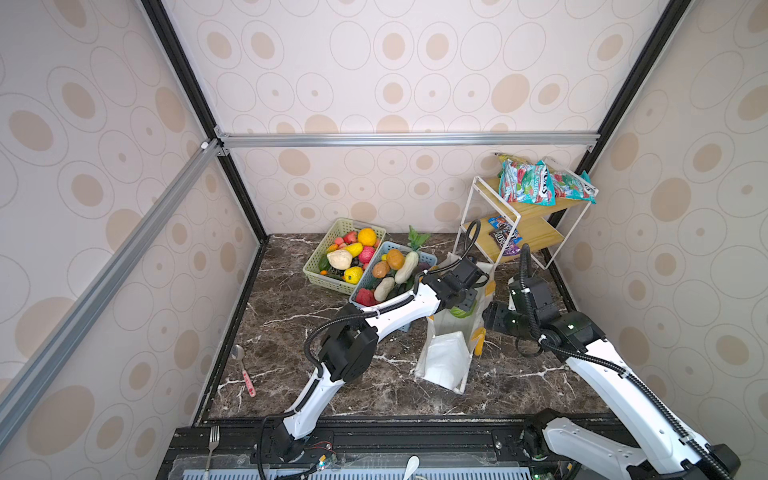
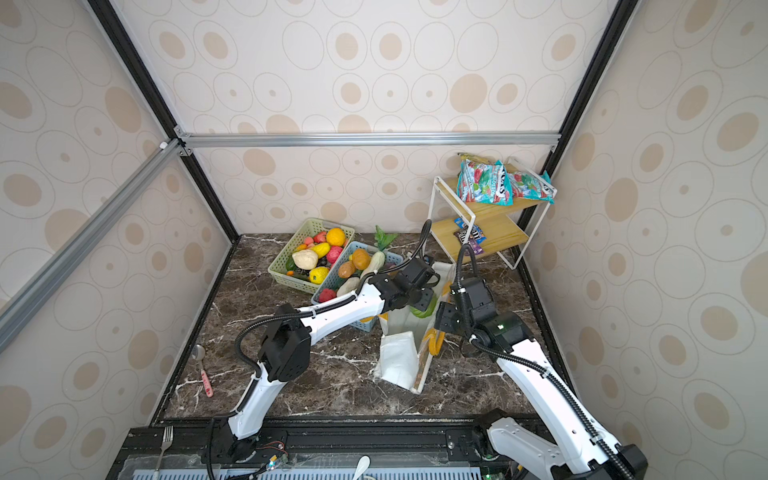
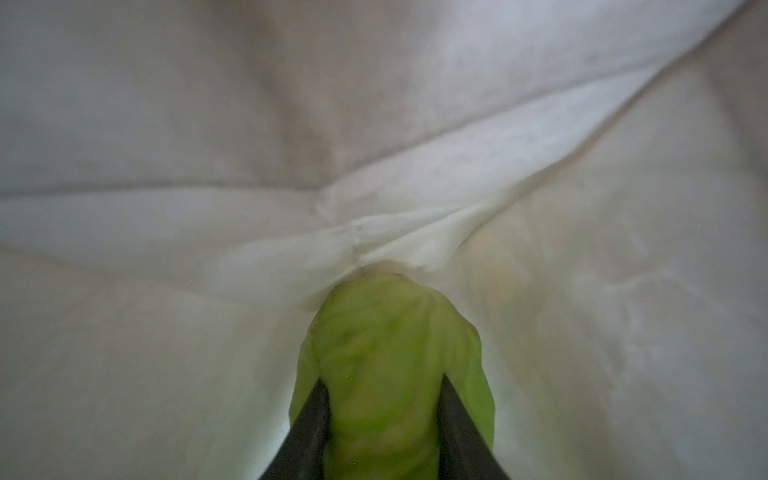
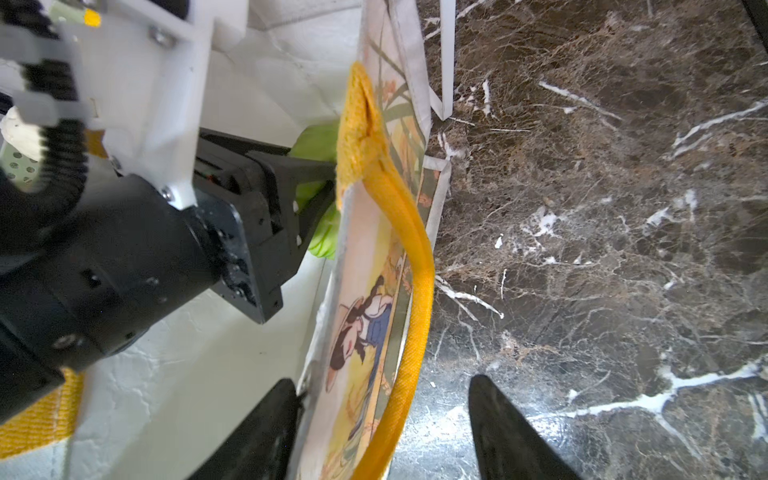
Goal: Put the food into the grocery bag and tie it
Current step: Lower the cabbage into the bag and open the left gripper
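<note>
The grocery bag (image 1: 446, 357) (image 2: 399, 357) stands open on the dark marble top, white with yellow-orange handles. My left gripper (image 1: 463, 305) (image 3: 383, 380) reaches down into its mouth, shut on a green cabbage (image 3: 386, 332) (image 1: 459, 312) that hangs against the white lining. My right gripper (image 4: 382, 378) (image 1: 490, 318) is open astride the bag's printed side wall (image 4: 365, 316). One finger is inside touching the wall, the other outside, with a handle (image 4: 415, 291) between them. More food, including a white radish (image 1: 406, 266), fills two baskets.
A pale green basket (image 1: 320, 249) and a light blue basket (image 1: 430, 259) sit left of the bag, under my left arm. A white wire shelf (image 1: 528, 216) with snack packets (image 1: 528, 185) stands at the back right. A spoon (image 1: 245, 370) lies front left.
</note>
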